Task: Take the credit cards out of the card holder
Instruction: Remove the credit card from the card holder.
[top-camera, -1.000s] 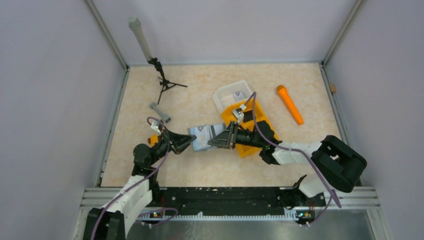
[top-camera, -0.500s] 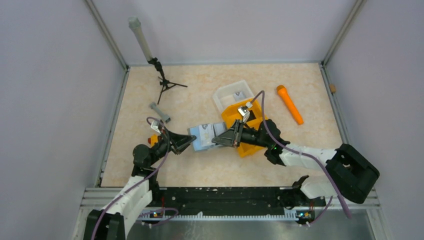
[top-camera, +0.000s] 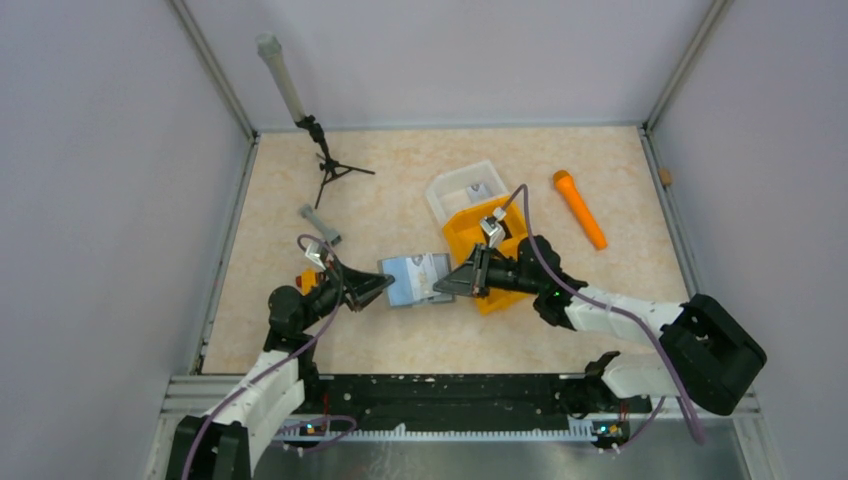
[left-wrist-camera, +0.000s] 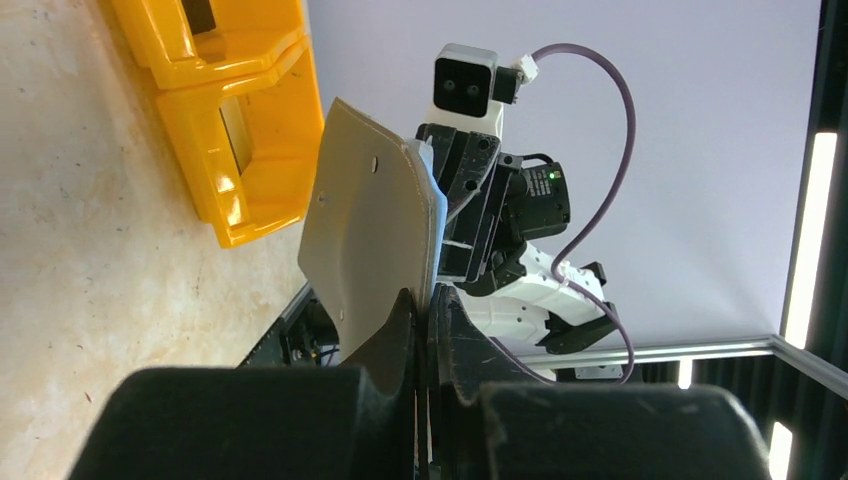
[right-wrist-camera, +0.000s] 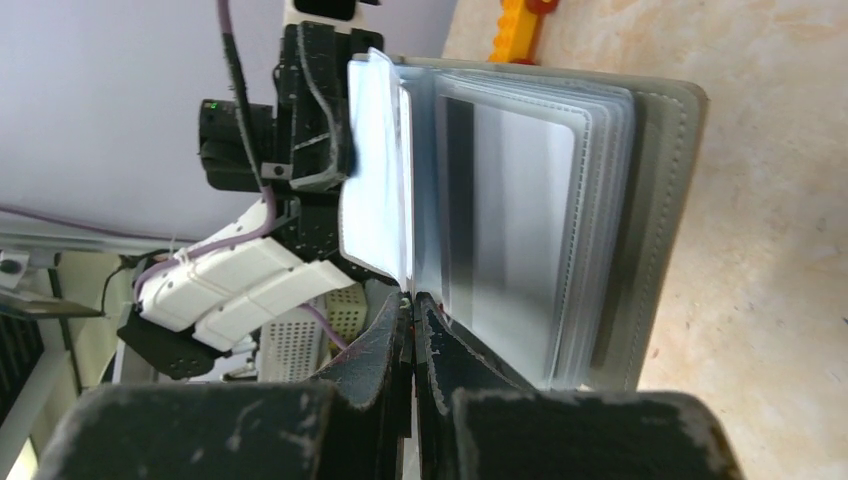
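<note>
The grey card holder (top-camera: 415, 280) is held open off the table between my two grippers. My left gripper (top-camera: 375, 290) is shut on its left cover; in the left wrist view the jaws (left-wrist-camera: 422, 300) pinch the lower edge of the grey cover (left-wrist-camera: 365, 220). My right gripper (top-camera: 447, 287) is shut on a light grey-blue credit card (right-wrist-camera: 375, 180) that stands apart from the holder's stack of clear sleeves (right-wrist-camera: 590, 220). The jaws (right-wrist-camera: 410, 300) pinch its lower edge. I cannot tell whether a sleeve still covers it. A dark-striped card (right-wrist-camera: 460, 200) sits in the front sleeve.
An orange two-compartment bin (top-camera: 492, 258) lies under the right arm, with a clear plastic tray (top-camera: 460, 187) behind it. An orange microphone (top-camera: 580, 208) lies at the right. A small tripod with a tube (top-camera: 322, 160) and a grey rod (top-camera: 320, 225) are at the left.
My right gripper has moved a little to the right with the card, and the right arm's elbow has swung right. The left gripper has stayed in place on the holder.
</note>
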